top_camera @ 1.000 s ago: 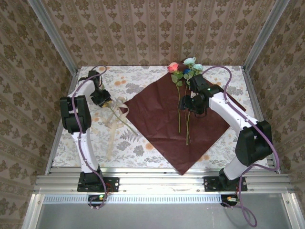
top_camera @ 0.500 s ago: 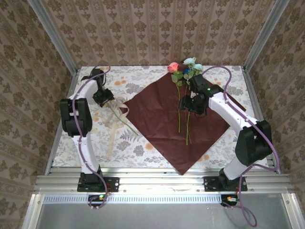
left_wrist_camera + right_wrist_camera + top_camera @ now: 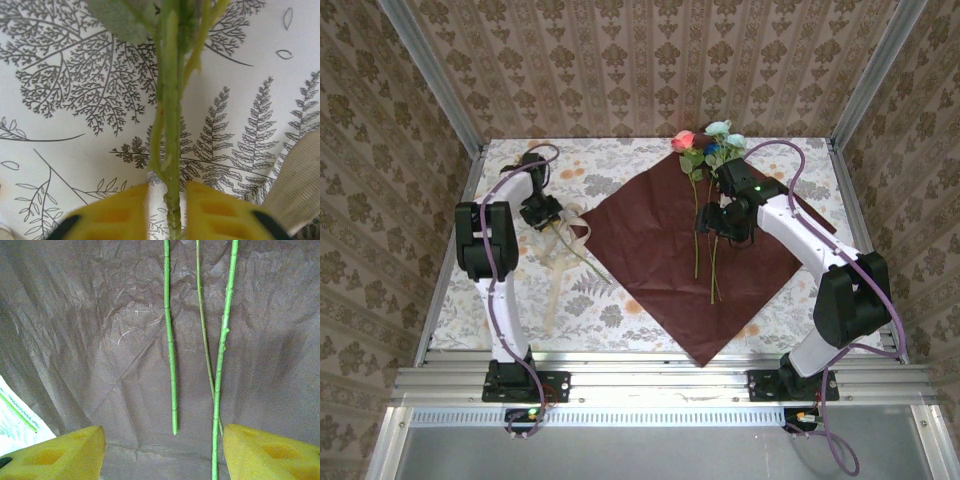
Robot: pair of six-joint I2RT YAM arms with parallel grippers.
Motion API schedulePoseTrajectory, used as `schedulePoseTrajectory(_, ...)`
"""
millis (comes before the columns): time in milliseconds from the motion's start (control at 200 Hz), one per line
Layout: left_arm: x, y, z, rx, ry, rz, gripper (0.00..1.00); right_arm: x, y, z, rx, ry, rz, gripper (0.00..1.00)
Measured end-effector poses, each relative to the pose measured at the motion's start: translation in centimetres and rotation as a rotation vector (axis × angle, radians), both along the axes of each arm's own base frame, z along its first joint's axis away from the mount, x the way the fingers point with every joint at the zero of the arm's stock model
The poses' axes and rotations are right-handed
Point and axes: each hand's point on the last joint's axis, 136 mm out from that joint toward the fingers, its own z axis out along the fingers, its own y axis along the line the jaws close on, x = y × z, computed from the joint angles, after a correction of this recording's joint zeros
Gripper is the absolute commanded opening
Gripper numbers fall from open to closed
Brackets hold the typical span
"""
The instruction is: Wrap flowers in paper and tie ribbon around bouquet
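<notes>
**Operator:** Why is the left claw so far off the paper?

**Spotter:** One leafy stem lies on the tablecloth, just off the paper's left corner and across the ribbon. Your left gripper has its yellow pads pressed in on that stem from both sides, high up near the leaves. To my eye that is a pinch meant to carry it over to the paper.

**Operator:** And the right one?

**Spotter:** Your right gripper hangs over the middle of the paper with its jaws spread wide and nothing in them. The stems lie flat on the sheet between its pads. I judge that you are waiting there to steady or gather them once the stray arrives.

**Operator:** Where do the flowers sit?

**Spotter:** The flowers lie with their blooms at the paper's far corner and their stems running back toward its centre. That should suit rolling a cone from the side corners.

**Operator:** Count it for me.

**Spotter:**
- One sheet, maroon face up.
- One ribbon, left of the paper.
- Three stems on the paper, going by the right wrist view.
- One stem off it.
- The blooms are bunched: one pink and some pale blue. I cannot give you an exact number.
</notes>
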Motion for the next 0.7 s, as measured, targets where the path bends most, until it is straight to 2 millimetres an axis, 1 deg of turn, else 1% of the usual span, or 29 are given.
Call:
schedulePoseTrajectory(40,0.1,0.1,0.0,0.005,-0.006,-0.001,0.00,0.0,0.0,0.0,0.000,0.000,0.000,0.64)
schedulePoseTrajectory(160,0.0,0.4,0.6,0.027,-0.021,-0.008,0.00,0.0,-0.2,0.0,-0.004,-0.002,-0.004,0.64)
schedulePoseTrajectory(230,0.1,0.5,1.6,0.049,-0.041,-0.014,0.00,0.2,-0.5,0.2,-0.002,-0.007,-0.012,0.64)
schedulePoseTrajectory(295,0.3,0.3,3.7,0.072,-0.090,-0.029,0.00,0.3,-1.1,0.6,0.002,-0.018,-0.030,0.63)
schedulePoseTrajectory(330,0.5,-0.1,5.4,0.082,-0.130,-0.045,0.00,0.3,-1.8,0.8,0.004,-0.023,-0.047,0.63)
schedulePoseTrajectory(390,0.8,-1.6,8.8,0.086,-0.213,-0.083,0.00,0.4,-3.1,1.1,0.010,-0.033,-0.083,0.63)
schedulePoseTrajectory(405,0.9,-2.4,10.1,0.082,-0.246,-0.100,0.00,0.4,-3.5,1.2,0.010,-0.036,-0.094,0.63)
schedulePoseTrajectory(430,1.1,-3.2,11.5,0.077,-0.283,-0.119,0.00,0.5,-4.2,1.3,0.012,-0.040,-0.111,0.63)
schedulePoseTrajectory(490,1.8,-6.2,15.8,0.049,-0.403,-0.187,0.00,0.5,-5.9,1.4,0.014,-0.045,-0.156,0.63)
schedulePoseTrajectory(530,2.2,-8.6,18.3,0.009,-0.483,-0.236,0.00,0.6,-6.7,1.5,0.018,-0.045,-0.179,0.63)
schedulePoseTrajectory(570,2.6,-11.5,20.6,-0.060,-0.559,-0.295,0.00,0.7,-7.6,1.4,0.020,-0.044,-0.204,0.63)
schedulePoseTrajectory(605,2.8,-13.8,22.0,-0.118,-0.605,-0.340,0.00,0.8,-8.2,1.4,0.025,-0.044,-0.222,0.63)
schedulePoseTrajectory(610,2.8,-14.3,22.2,-0.132,-0.611,-0.352,0.00,0.8,-8.3,1.4,0.026,-0.044,-0.225,0.63)
schedulePoseTrajectory(625,2.8,-15.1,22.6,-0.152,-0.626,-0.366,0.00,0.9,-8.5,1.5,0.029,-0.044,-0.231,0.63)
schedulePoseTrajectory(630,2.9,-15.7,22.9,-0.170,-0.636,-0.380,0.00,0.9,-8.5,1.5,0.029,-0.044,-0.232,0.63)
schedulePoseTrajectory(700,3.3,-21.1,24.0,-0.306,-0.685,-0.493,0.00,1.2,-9.2,1.6,0.042,-0.049,-0.251,0.62)
